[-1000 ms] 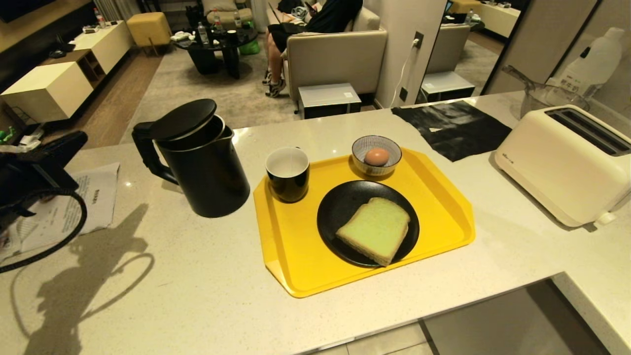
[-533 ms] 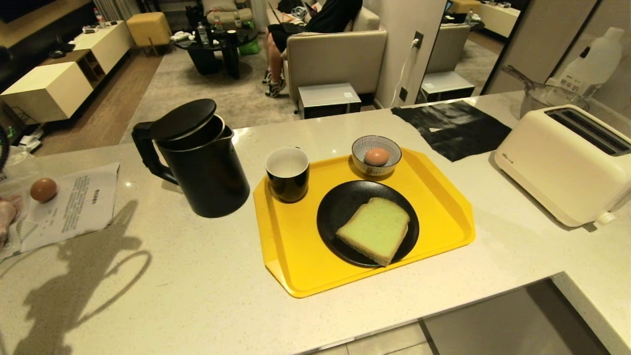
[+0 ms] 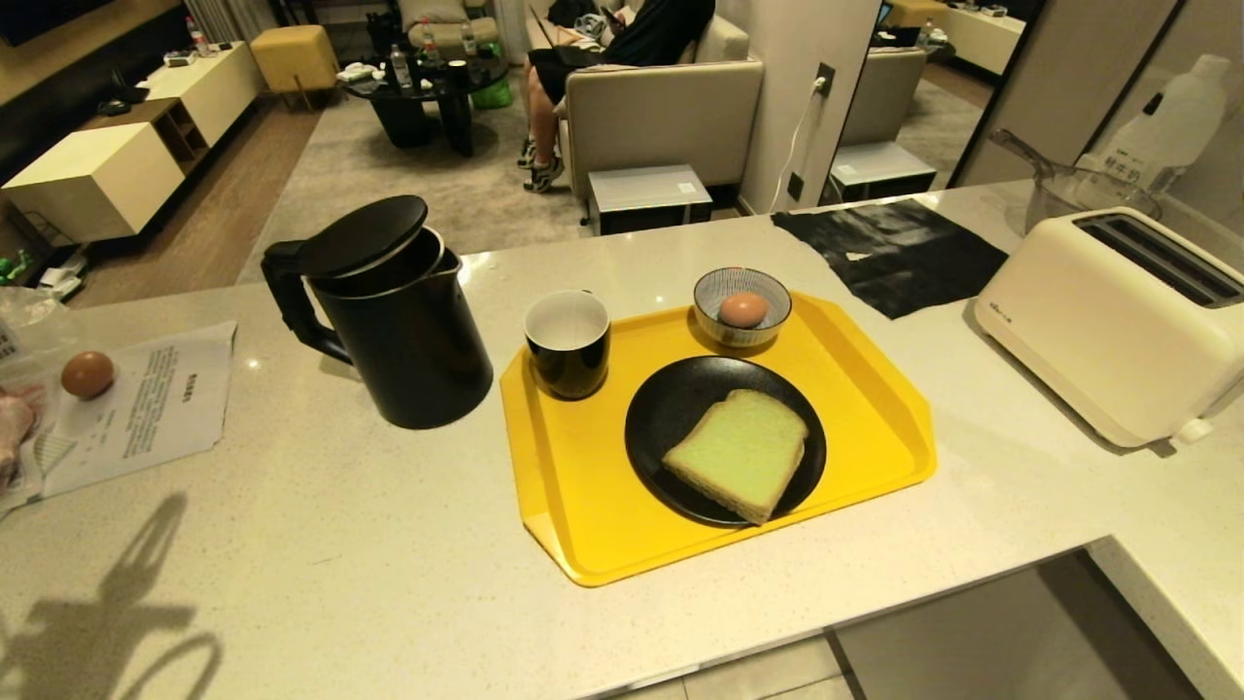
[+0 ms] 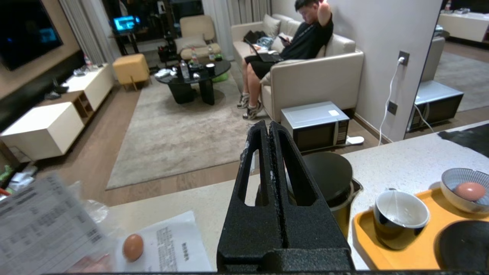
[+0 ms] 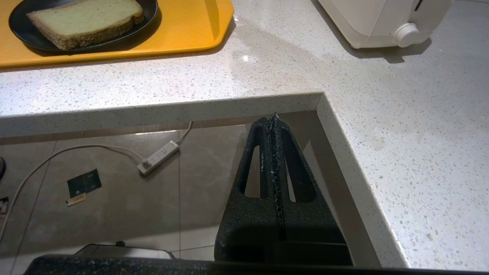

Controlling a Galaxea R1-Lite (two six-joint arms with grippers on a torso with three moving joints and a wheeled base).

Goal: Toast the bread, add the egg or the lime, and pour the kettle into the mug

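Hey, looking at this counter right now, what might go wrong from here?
The loose egg sits unrestrained on a sheet of paper near the counter's left end; it could roll or be knocked off. The kettle has its lid tilted ajar, so pouring into the mug might spill onto the yellow tray. The bread is still on its plate, far from the toaster.

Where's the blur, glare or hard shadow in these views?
Head view: sharp; arm-shaped shadow on the counter at lower left, small highlights beside the kettle. Left wrist view: motion-blurred paper at the frame's lower left, rest crisp. Right wrist view: glare spot on the counter beside the yellow tray; toaster casts a soft shadow.
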